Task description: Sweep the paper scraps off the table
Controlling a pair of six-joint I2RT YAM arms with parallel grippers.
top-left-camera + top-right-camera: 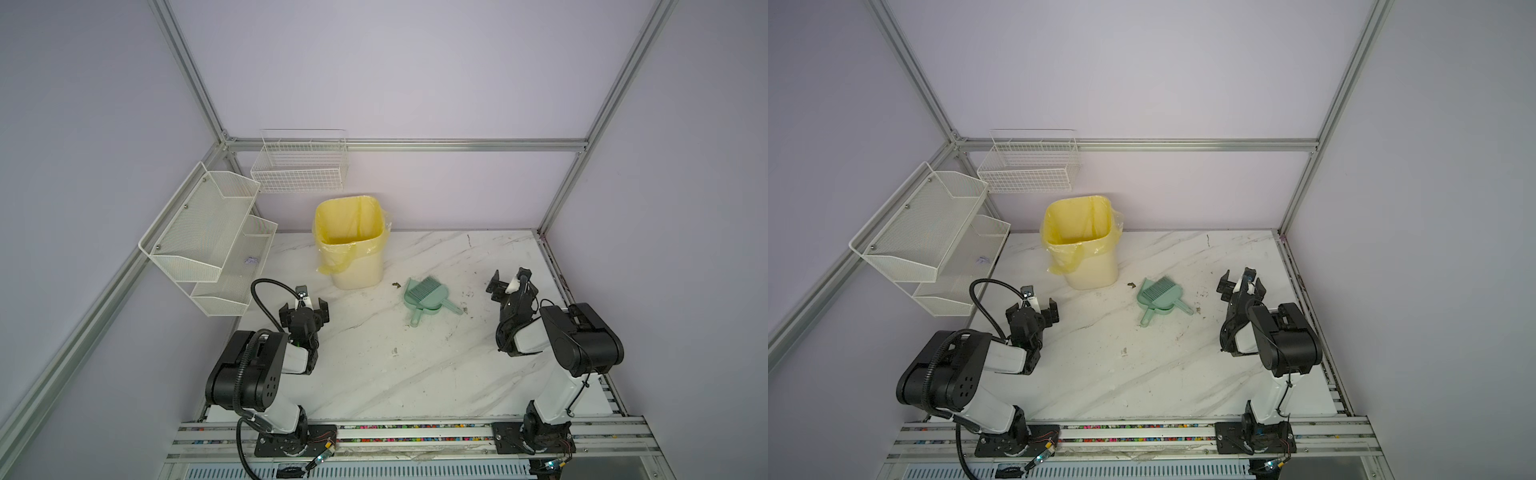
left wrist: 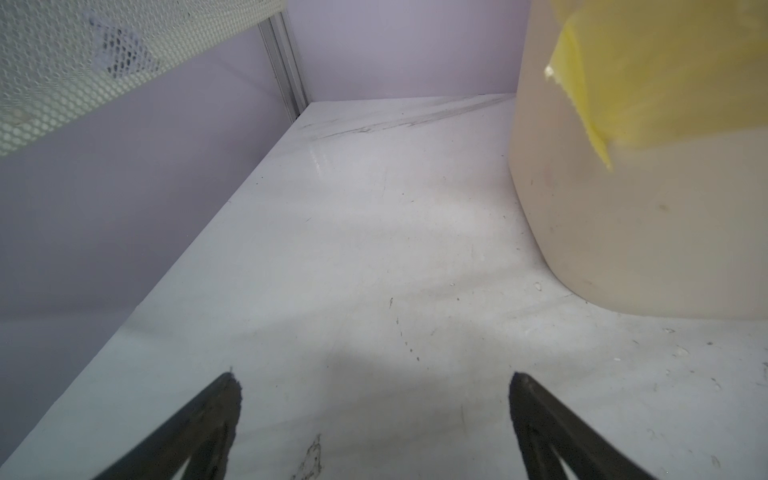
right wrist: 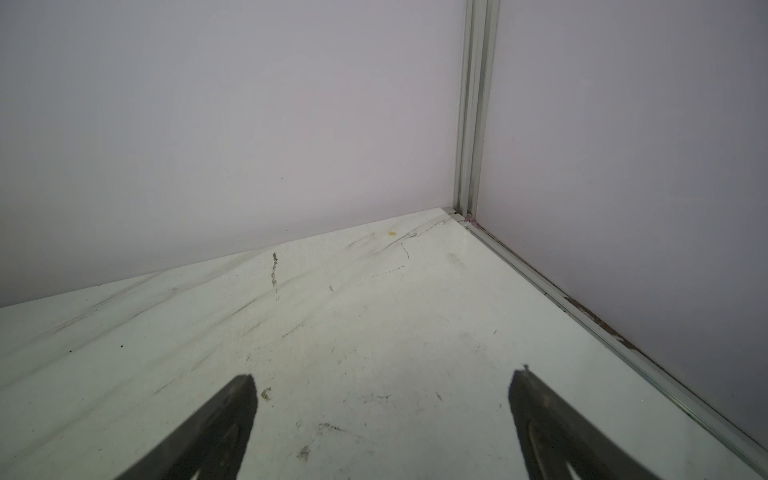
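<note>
Lilac, one of the paper scraps (image 1: pixel 250 260) lies in the mesh shelf (image 1: pixel 220 303) left of the table (image 1: pixel 374 374). The green dustpan (image 1: pixel 424 297) rests mid-table near the bin (image 1: pixel 357 270). Left gripper (image 1: pixel 304 308) and right gripper (image 1: pixel 511 283) hover spread wide, both empty.

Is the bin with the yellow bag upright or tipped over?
Upright: the bin stands on its base on the table, open mouth facing up.

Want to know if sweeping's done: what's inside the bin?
Only the yellow bag lining the bin shows; the near wall covers part of the bottom, so anything there is hidden.
</note>
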